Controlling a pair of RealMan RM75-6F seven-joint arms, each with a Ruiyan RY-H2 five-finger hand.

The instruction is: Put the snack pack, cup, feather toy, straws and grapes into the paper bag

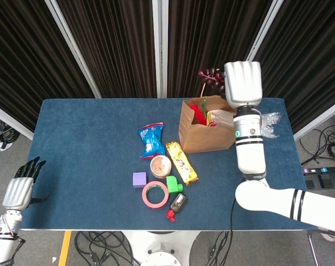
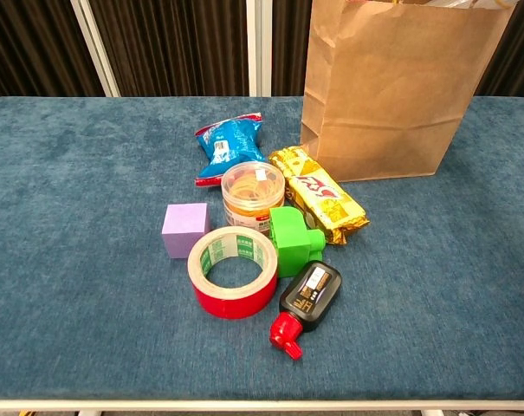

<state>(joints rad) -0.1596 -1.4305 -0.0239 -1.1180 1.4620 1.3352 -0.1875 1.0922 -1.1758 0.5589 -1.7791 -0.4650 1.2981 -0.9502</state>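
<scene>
My right hand (image 1: 243,83) is raised above the far right side of the paper bag (image 1: 207,133), back toward the camera. It holds the dark red grapes (image 1: 210,76), which hang out at its left edge over the bag's handle. The bag (image 2: 391,95) stands upright and open. A red feather toy (image 1: 198,113) sits inside it, and clear straws (image 1: 254,123) stick out to the right. The blue snack pack (image 1: 151,138) (image 2: 229,139) lies left of the bag. The cup (image 1: 160,165) (image 2: 252,191) stands in front of the pack. My left hand (image 1: 20,189) hangs off the table's left front corner, holding nothing.
A yellow snack bar (image 2: 320,195) lies just in front of the bag. Around the cup sit a purple cube (image 2: 185,230), a red tape roll (image 2: 233,273), a green block (image 2: 294,240) and a black bottle with a red cap (image 2: 305,303). The blue table (image 1: 78,144) stretches away on the left.
</scene>
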